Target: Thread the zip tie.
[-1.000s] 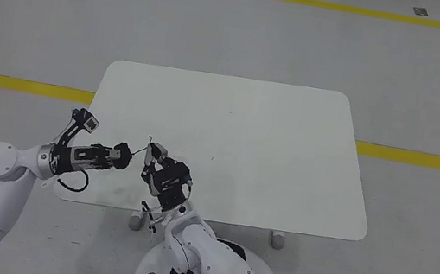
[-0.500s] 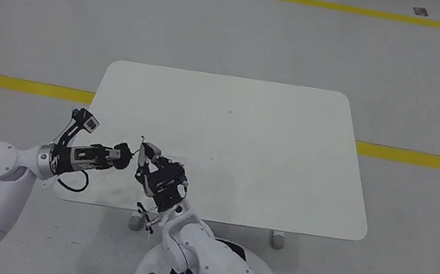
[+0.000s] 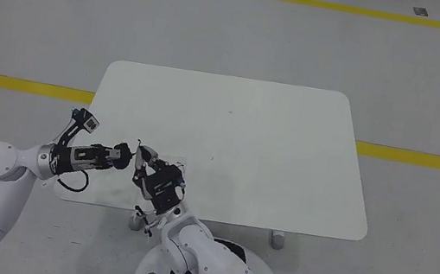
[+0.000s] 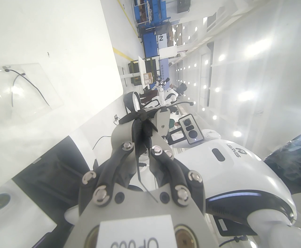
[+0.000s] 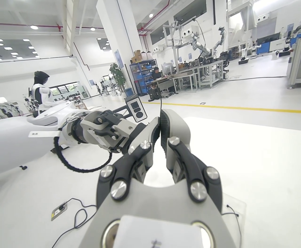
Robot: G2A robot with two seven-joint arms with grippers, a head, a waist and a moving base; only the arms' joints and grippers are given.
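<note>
Top view shows the gap between the two tools closing. Over the past second the right gripper [image 3: 145, 165] has slid toward the left gripper [image 3: 121, 155], and the two now stand just beside each other above the near-left part of the white, round-cornered table [image 3: 272, 137]. The thin black plastic zip tie [image 3: 139, 145] has come across with it, and its free end now pokes up between the two tools instead of off to one side. I judge this to be the alignment step of the threading, with the two ends of the strap brought close enough for one to enter the other. Which end is the head I cannot tell.

In the right wrist view, the right gripper's grey fingers are pressed together on the strap. Their black ribbed pads [image 5: 164, 131] pinch it so that a straight, stiff sliver rises above the tips. In the left wrist view, the left gripper's pads are likewise clamped on the strap, and a narrow flat tail trails back toward the wrist plate. The strap looks springy and slick, so a slight twist in either grip could throw the tip off line.

On the table lies a clear, glossy plastic sheet [image 4: 50, 75] with spare black ties [image 4: 35, 88] curled on it, close to both tools. The linkages on both tools are matte black bars with bright metal pins.
</note>
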